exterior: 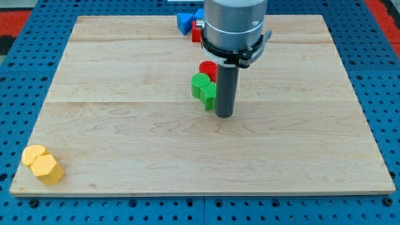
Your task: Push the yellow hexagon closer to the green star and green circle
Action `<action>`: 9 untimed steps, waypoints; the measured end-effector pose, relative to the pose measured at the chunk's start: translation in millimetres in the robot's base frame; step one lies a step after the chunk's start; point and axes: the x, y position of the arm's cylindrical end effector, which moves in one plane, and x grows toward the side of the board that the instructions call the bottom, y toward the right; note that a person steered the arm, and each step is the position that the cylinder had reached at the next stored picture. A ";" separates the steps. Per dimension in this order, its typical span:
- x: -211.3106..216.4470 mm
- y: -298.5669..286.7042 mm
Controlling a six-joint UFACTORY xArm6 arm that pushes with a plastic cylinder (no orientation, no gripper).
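Looking down at the pale wooden board (125, 125), I take the green pair near its middle as my landmark: a ridged green circle block (200, 83) with a green star block (208, 94) touching its lower right. A red cylinder block (207, 67) sits just behind them, touching. My tip (224, 115), the end of a plain dark rod with nothing to open or close and holding nothing, stands just right of the green star, close enough that I cannot tell whether it touches. The yellow hexagon block (47, 169) lies well apart from the pair, far toward the view's bottom left by the board's corner, with a second yellow block (33, 154), rounder, pressed against it. Blue (184, 22) and red (197, 32) blocks cluster beyond the pair at the top edge, partly hidden by the arm.

My judgement: the push is not begun. The tip is on the wrong side; it must circle beyond the hexagon to drive it toward the pair.
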 end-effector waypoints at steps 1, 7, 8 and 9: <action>-16.0 0.1; 38.5 -192.7; 21.3 -291.2; 21.5 -342.3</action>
